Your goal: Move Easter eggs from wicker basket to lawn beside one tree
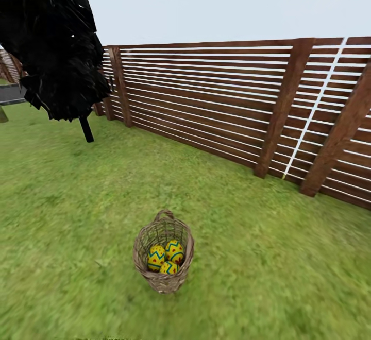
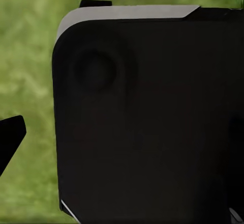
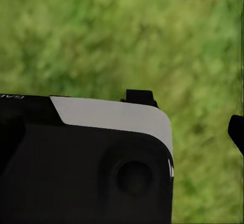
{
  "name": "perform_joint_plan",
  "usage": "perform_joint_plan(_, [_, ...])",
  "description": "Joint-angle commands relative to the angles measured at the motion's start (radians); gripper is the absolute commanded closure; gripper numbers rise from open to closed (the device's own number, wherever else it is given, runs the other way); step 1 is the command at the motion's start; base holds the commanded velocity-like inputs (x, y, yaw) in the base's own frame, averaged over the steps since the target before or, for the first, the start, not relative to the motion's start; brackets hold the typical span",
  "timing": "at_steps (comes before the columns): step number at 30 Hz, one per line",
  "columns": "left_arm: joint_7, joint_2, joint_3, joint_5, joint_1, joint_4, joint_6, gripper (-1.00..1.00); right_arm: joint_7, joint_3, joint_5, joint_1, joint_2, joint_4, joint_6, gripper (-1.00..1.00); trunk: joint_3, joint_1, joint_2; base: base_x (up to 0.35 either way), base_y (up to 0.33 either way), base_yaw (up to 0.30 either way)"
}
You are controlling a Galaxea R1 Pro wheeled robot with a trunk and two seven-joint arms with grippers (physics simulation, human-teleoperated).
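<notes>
The wicker basket (image 1: pixel 165 282) stands on the lawn (image 1: pixel 77 201) in the lower middle of the head view, a short way ahead of me. Inside it lie the three Easter eggs, yellow with blue-green zigzags and red dots: one on the left (image 1: pixel 156 257), one on the right (image 1: pixel 174 250), one at the front (image 1: pixel 168 268). The pale grey-beige tree is out of view. In the left wrist view one dark fingertip (image 2: pixel 11 138) pokes out beside a black body panel (image 2: pixel 147 122) over grass. In the right wrist view a fingertip (image 3: pixel 237 132) shows over grass. Whether either gripper is open or shut is hidden.
A brown slatted fence (image 1: pixel 232 108) runs from the back left to the right, behind the basket. A dark black-leaved tree (image 1: pixel 51 46) with a thin trunk (image 1: pixel 86 130) stands at the far left by the fence. Grass spreads all around the basket.
</notes>
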Motion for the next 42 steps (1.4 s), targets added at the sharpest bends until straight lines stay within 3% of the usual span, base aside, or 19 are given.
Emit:
perform_joint_plan(1, [-0.001, -0.001, 0.003, 0.001, -0.001, 0.0, -0.002, -1.0, 0.001, 0.002, 0.002, 0.0, 0.0, 0.001, -0.003, -1.0, -0.001, 0.0, 0.0, 0.104, -0.311, 0.279])
perform_joint_plan(42, [-0.001, -0.001, 0.003, 0.001, -0.001, 0.002, -0.002, -1.0, 0.001, 0.002, 0.001, 0.0, -0.001, 0.001, -0.003, -1.0, -0.001, 0.0, 0.0, 0.127, -0.312, 0.279])
